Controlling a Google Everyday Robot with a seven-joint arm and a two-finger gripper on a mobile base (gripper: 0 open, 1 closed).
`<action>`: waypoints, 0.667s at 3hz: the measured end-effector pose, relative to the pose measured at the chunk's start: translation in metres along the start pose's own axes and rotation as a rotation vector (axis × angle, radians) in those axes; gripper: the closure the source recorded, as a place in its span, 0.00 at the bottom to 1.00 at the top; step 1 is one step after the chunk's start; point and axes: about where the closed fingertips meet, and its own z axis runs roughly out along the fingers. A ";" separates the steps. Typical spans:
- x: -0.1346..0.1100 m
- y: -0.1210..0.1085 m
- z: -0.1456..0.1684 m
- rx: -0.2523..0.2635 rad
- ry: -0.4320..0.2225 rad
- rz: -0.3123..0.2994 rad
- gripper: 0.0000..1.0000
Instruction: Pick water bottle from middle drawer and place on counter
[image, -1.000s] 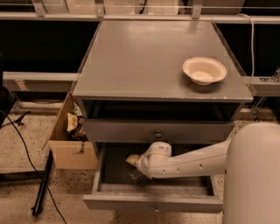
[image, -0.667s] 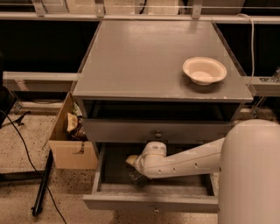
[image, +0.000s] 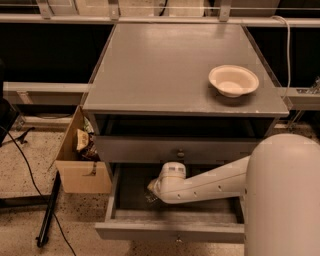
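Note:
The middle drawer (image: 170, 219) is pulled out below the cabinet, showing its dark floor. My white arm reaches into it from the right. The gripper (image: 151, 191) is low inside the drawer near its left half, mostly hidden behind the round wrist. A small clear crinkled piece at the gripper's tip looks like the water bottle (image: 149, 197). Most of it is hidden, and I cannot tell whether it is held. The counter (image: 165, 70) is the flat grey top of the cabinet.
A white bowl (image: 233, 80) sits at the counter's right front. A closed drawer front (image: 150, 149) with a knob is above the open drawer. A cardboard box (image: 80, 160) and a black pole (image: 48, 210) stand on the floor to the left.
The wrist has shifted slightly to the left inside the drawer. Nothing else has moved.

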 end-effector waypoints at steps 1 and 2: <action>0.001 0.002 -0.001 0.016 -0.012 0.016 0.64; 0.002 0.004 -0.001 0.045 -0.031 0.024 0.85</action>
